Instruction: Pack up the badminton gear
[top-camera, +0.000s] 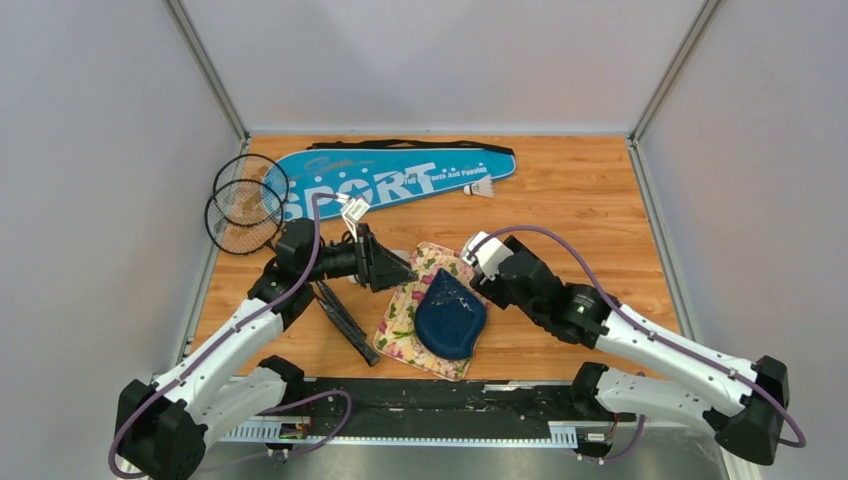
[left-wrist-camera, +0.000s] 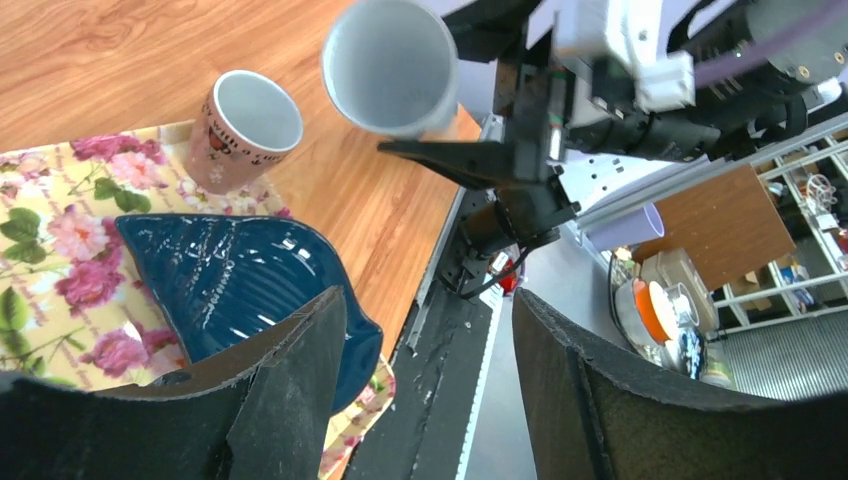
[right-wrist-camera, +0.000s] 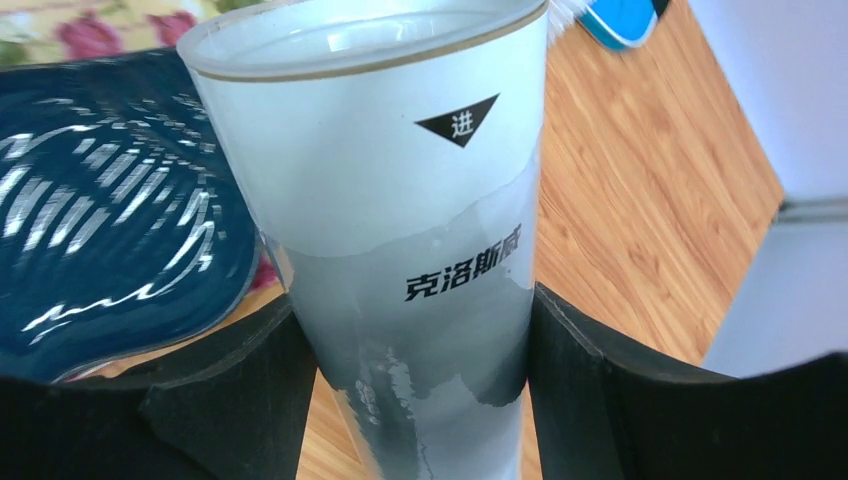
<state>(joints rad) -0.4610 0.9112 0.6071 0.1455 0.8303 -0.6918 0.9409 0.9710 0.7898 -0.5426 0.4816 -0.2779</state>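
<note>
Wooden tabletop (top-camera: 580, 200) below, your right gripper (right-wrist-camera: 415, 305) clamped the white tube (right-wrist-camera: 400, 180) aloft near the blue plate (right-wrist-camera: 100, 230); your left gripper (left-wrist-camera: 430, 300) gaped wide, empty. That slick tube could have slipped onto the small cup (left-wrist-camera: 245, 130).

Top view: high, looking down on the whole table (top-camera: 580, 200). Wrist views: close, low; both show plate (left-wrist-camera: 230, 285) and tube (right-wrist-camera: 400, 200).

Blue SPORT bag (top-camera: 400, 178) flat, black rackets (top-camera: 245, 203) at its left end, shuttlecock (top-camera: 481, 187) beside it, white tube (right-wrist-camera: 400, 200) gripped
</note>
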